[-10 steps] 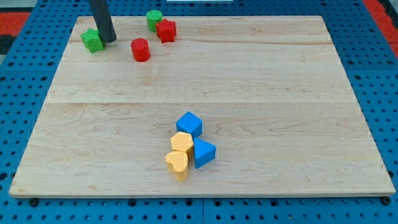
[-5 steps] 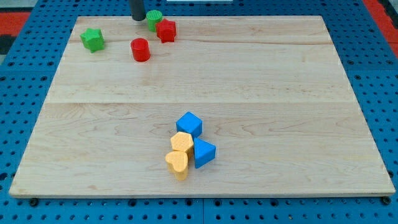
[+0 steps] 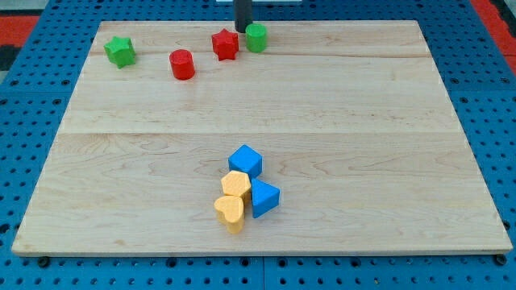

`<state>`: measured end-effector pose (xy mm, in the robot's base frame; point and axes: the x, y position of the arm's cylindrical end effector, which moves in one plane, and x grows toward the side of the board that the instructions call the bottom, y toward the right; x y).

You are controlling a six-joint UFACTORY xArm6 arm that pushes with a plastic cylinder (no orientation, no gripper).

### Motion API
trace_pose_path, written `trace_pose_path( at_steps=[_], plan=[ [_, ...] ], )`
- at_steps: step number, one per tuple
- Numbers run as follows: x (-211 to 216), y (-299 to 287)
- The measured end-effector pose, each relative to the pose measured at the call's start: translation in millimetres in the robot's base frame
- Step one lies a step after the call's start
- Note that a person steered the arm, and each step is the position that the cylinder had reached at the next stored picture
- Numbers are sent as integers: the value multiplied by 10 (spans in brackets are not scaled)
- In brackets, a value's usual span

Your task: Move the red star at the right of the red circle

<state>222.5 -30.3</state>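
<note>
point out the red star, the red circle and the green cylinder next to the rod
red star [image 3: 225, 44], camera view, its top face
red circle [image 3: 182, 64], camera view, its middle
green cylinder [image 3: 256, 37], camera view, its front side

Only the lowest part of the dark rod is visible, at the view's top, a little left of the middle. It stands almost upright and the frame edge cuts off its upper part. My tip [image 3: 243, 30] rests on the table top near its far edge. The rest of the arm is out of view.

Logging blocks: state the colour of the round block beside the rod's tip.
Green: the round block, clear in the camera view, right of my tip.
</note>
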Motion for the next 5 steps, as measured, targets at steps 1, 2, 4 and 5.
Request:
trace_pose_path(
  at_steps=[1, 2, 4, 5],
  plan=[
    [386, -642],
    [730, -981],
    [673, -1107],
    [633, -1474]
  ],
)
